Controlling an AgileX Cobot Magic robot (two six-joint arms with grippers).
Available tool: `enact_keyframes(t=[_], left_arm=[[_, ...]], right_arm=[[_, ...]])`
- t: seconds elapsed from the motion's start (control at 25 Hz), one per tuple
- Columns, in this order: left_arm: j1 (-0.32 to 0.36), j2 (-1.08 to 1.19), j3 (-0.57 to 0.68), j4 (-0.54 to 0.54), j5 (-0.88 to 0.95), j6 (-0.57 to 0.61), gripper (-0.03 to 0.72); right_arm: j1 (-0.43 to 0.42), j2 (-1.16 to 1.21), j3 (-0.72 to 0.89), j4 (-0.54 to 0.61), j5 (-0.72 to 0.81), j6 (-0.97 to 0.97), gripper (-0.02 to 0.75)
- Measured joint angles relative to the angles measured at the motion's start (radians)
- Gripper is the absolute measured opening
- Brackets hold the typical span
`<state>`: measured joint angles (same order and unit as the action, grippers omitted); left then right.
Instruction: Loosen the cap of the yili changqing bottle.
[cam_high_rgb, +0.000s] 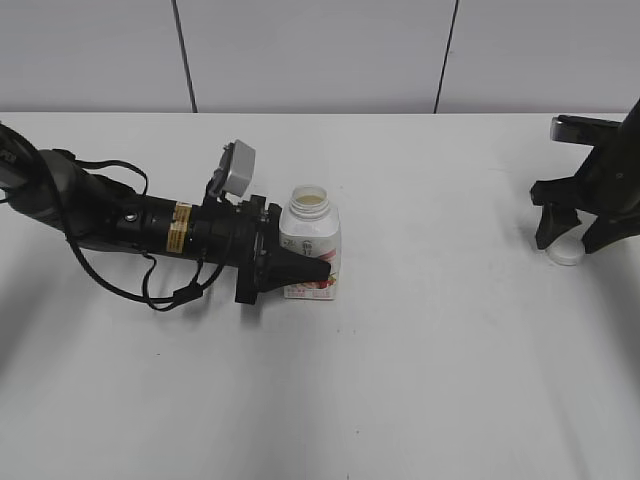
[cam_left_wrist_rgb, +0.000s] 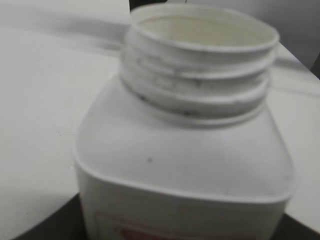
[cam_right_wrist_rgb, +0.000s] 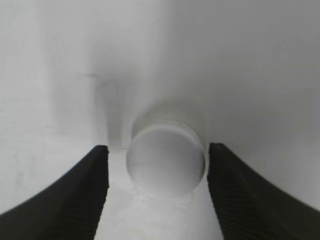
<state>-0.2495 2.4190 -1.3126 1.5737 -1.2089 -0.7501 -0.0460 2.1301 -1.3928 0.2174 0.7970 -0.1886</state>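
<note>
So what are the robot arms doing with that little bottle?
They have opened it. The left end effector holds the yili changqing bottle upright on the table, and its neck is open, with bare threads showing. The cap is already off: it sits on the table far to the right, between the fingers of the right end effector, which stand apart from its sides, so it seems just released.

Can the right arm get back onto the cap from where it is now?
Probably yes. The cap lies on the table between the right gripper fingers, which stand apart on either side with small gaps, and nothing else is near it.
</note>
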Motion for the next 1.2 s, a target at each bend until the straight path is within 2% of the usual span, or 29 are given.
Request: enact_keyframes(t=[0.12,0.44,0.76,1.04,1.2], left_arm=[[0.000,0.000,0.000,0.000,-0.001,0.000,0.380],[0.000,0.000,0.000,-0.009,-0.001,-0.001,0.391],[-0.001,0.000,0.000,-0.015,0.000,-0.001,0.452],[-0.001,-0.001,0.000,-0.032,0.000,-0.001,0.533],[-0.001,-0.002,0.000,-0.037,0.000,-0.002,0.550]], right_arm=[[0.000,0.000,0.000,0.000,0.002,0.000,0.547],[0.000,0.000,-0.004,0.000,0.020,0.000,0.563],[0.000,0.000,-0.005,0.000,0.026,0.000,0.564],[0.000,0.000,-0.005,0.000,0.029,0.000,0.564],[0.000,0.000,-0.005,0.000,0.029,0.000,0.564]])
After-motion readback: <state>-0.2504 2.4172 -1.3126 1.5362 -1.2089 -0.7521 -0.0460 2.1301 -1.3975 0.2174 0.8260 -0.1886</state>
